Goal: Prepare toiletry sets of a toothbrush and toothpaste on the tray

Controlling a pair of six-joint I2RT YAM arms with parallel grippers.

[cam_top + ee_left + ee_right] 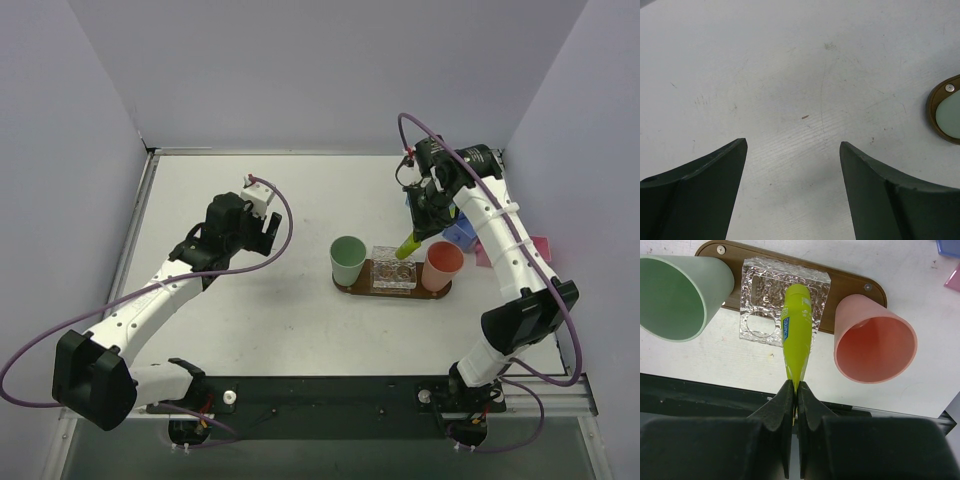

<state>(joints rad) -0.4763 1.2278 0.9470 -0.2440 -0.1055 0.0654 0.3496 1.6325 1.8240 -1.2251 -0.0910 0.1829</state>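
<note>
My right gripper (795,386) is shut on the flat end of a lime-green toothpaste tube (796,335), which hangs cap-down above a clear textured holder (760,300) on the dark brown tray (850,286). In the top view the tube (407,244) hangs from the right gripper (428,218) over the tray (392,289), between the mint-green cup (347,258) and the salmon cup (442,264). My left gripper (792,147) is open and empty over bare table, left of the tray's end (936,97). No toothbrush shows.
A blue bin (458,232) and a pink box (538,246) lie at the right behind the right arm. The mint-green cup (680,295) and the salmon cup (872,342) stand on the tray's ends. White walls enclose the table.
</note>
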